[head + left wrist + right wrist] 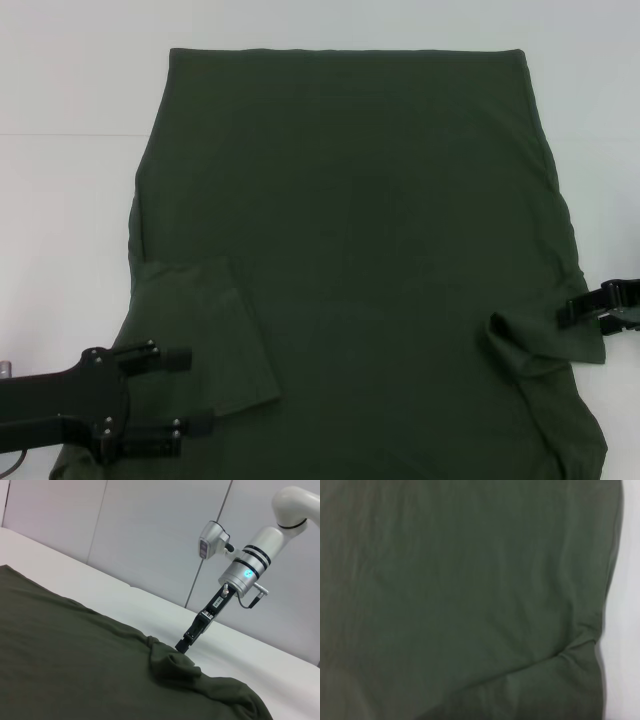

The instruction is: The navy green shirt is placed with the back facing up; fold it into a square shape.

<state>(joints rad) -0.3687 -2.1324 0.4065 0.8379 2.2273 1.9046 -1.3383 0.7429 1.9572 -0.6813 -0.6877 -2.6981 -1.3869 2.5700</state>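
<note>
One large shirt [350,260] covered most of the white table [60,90], plain side up, its straight hem at the far edge and its shoulders nearest the robot; spread that flat, it gave both arms clean edges to fold from. Against the shirt's left side, the left sleeve [205,335] already lay turned inward onto the body, a first step toward squaring the outline. Over the shirt's near left corner, just beside that sleeve, the left gripper [195,390] hovered with its fingers spread and empty, probably having nothing more to hold there. At the shirt's right edge, the right gripper [570,310] had its fingers open at the right sleeve [545,345], where the cloth bunched into a small ridge, likely so that sleeve could be folded inward to match.
</note>
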